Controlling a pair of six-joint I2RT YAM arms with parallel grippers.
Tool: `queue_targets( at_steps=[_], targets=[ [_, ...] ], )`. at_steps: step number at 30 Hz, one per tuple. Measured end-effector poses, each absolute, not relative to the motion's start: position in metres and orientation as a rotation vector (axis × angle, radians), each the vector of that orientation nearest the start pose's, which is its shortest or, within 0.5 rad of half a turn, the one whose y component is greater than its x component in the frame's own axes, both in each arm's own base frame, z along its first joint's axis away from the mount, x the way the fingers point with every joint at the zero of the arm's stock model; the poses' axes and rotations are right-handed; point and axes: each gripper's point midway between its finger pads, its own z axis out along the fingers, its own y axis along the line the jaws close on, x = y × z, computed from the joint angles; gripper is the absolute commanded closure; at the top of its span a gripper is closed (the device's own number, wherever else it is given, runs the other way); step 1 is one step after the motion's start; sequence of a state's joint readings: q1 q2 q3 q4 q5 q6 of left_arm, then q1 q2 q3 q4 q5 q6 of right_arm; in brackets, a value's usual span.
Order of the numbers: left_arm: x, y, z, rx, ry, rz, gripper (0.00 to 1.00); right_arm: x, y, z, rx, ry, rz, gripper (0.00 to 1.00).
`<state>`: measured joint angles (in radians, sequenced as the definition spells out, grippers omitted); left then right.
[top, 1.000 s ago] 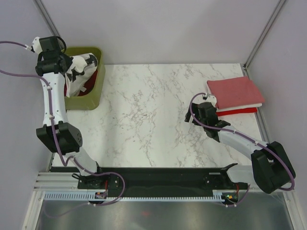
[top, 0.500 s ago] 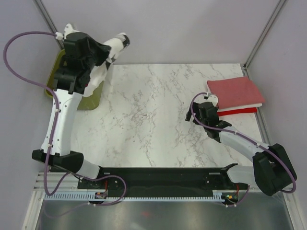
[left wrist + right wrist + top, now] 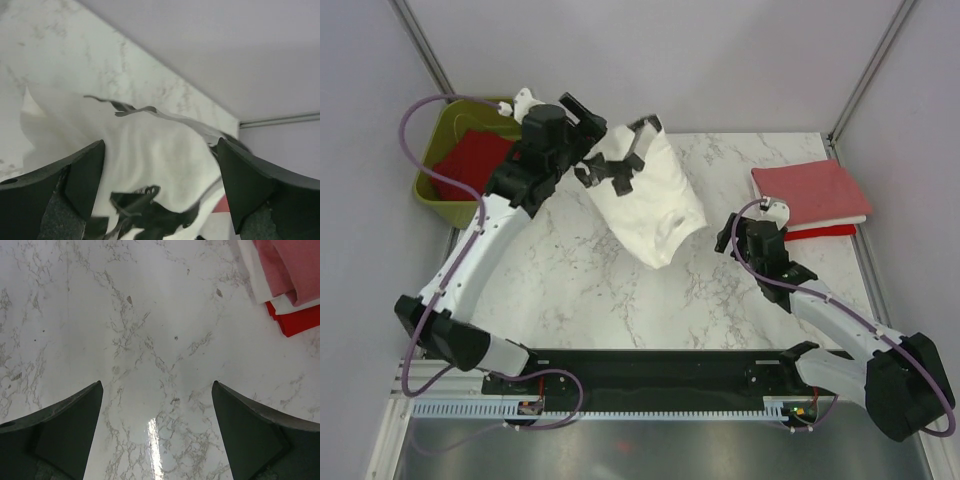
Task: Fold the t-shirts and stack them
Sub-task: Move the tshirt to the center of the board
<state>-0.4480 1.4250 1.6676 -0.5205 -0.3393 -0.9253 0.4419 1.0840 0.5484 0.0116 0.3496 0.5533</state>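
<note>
A white t-shirt (image 3: 650, 205) with black marks is bunched up over the back middle of the marble table. My left gripper (image 3: 595, 145) is right at its left edge, jaws wide open. In the left wrist view the white t-shirt (image 3: 165, 165) fills the space beyond the open left gripper (image 3: 161, 145), and neither finger clamps it. A folded stack sits at the right: a salmon pink t-shirt (image 3: 810, 190) on top, a white layer under it, a red t-shirt (image 3: 820, 232) at the bottom. My right gripper (image 3: 728, 238) hovers open over bare marble left of the stack, as the right gripper (image 3: 157, 385) also shows from the wrist.
An olive-green tub (image 3: 430, 185) stands at the back left corner with another red t-shirt (image 3: 470, 160) inside. The folded stack (image 3: 290, 275) is at the top right of the right wrist view. Grey walls close in the table at the back and sides.
The left arm lifted the white t-shirt out of the tub and swung it right over the table, then its jaws opened. The right arm shifted only slightly.
</note>
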Motion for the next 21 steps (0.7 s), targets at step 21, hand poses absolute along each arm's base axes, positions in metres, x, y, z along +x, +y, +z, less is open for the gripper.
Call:
queue_targets(
  at_steps=[21],
  targets=[
    [0.329,-0.144,0.236,-0.655,1.991,-0.446,0.00,0.308,0.139,0.051,0.165,2.291,0.304,0.27]
  ],
)
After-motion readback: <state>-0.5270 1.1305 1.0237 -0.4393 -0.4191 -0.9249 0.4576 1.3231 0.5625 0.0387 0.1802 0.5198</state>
